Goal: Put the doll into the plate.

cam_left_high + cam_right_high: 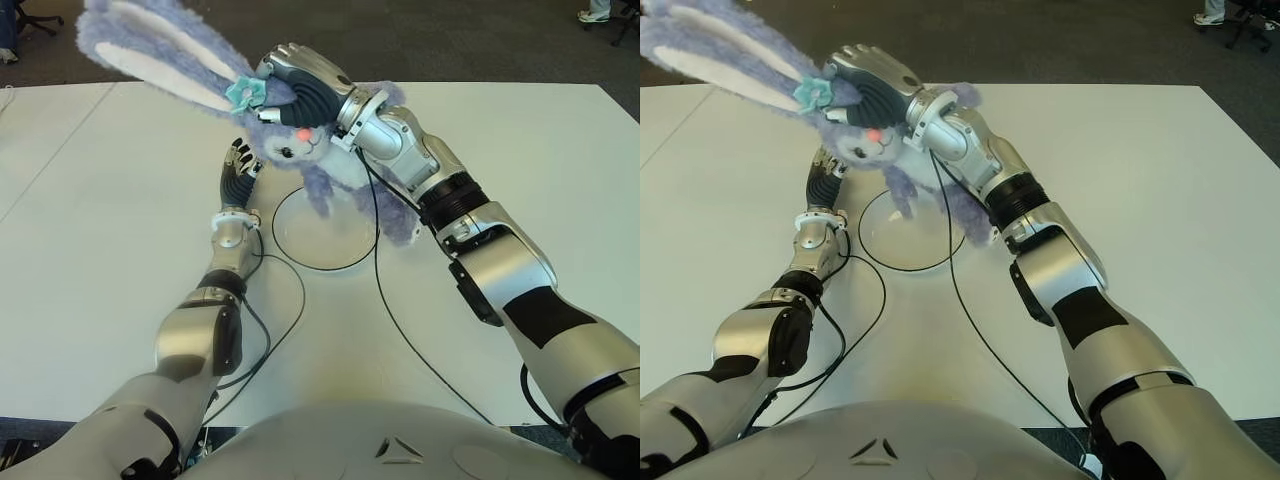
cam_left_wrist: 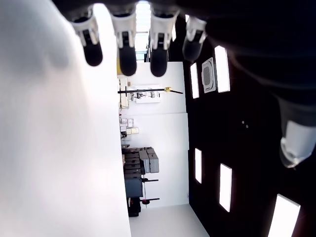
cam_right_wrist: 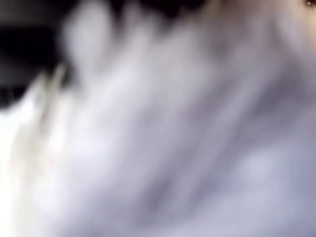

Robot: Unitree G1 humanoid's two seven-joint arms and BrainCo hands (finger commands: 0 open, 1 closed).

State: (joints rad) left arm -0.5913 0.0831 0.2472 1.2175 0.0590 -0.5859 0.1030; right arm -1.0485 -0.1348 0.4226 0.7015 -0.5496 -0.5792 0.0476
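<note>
The doll (image 1: 300, 140) under the right hand (image 1: 305, 85) is lavender plush, its long ears lined white, with a teal flower beside the hand's dark fingers. The hand's back is silver. Below it the plate (image 1: 325, 235) is clear with a dark rim on the white worktop (image 1: 520, 150). The left hand (image 1: 238, 170) has black fingers and a silver wrist.
</note>
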